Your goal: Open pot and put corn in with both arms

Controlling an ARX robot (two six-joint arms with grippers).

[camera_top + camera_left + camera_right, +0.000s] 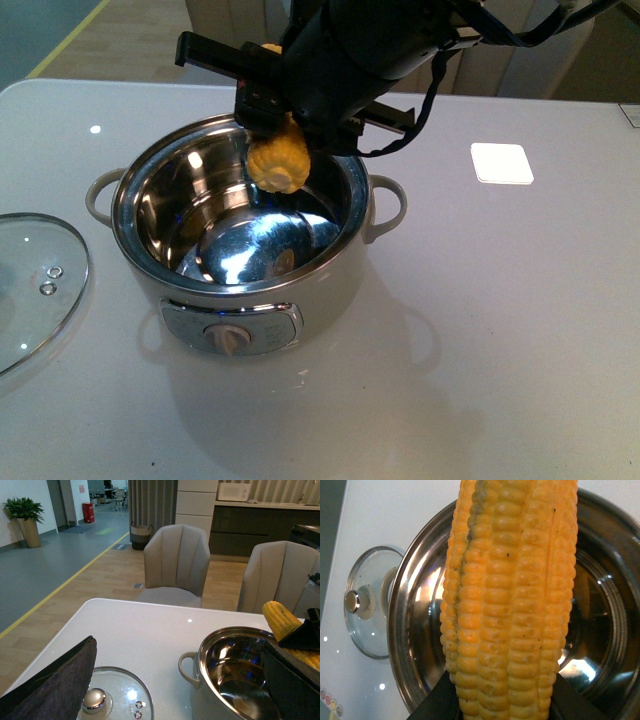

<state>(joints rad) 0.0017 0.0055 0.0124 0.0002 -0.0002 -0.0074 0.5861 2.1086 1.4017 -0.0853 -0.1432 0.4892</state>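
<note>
The cream-white pot (335, 285) stands open in the middle of the white table, its steel bowl empty. My right gripper (285, 125) is shut on the corn (278, 160) and holds it tip-down over the bowl's far rim. In the right wrist view the corn (510, 605) fills the middle, clamped between the black fingers, above the steel bowl (412, 630). My left gripper (170, 690) is open and empty, held up high. It is out of the front view. The corn's tip (280, 617) shows in the left wrist view.
The glass lid (30, 280) lies flat on the table left of the pot, and shows in the left wrist view (107, 700) and the right wrist view (367, 605). A white square patch (501, 163) lies at back right. Chairs (177, 560) stand beyond the table.
</note>
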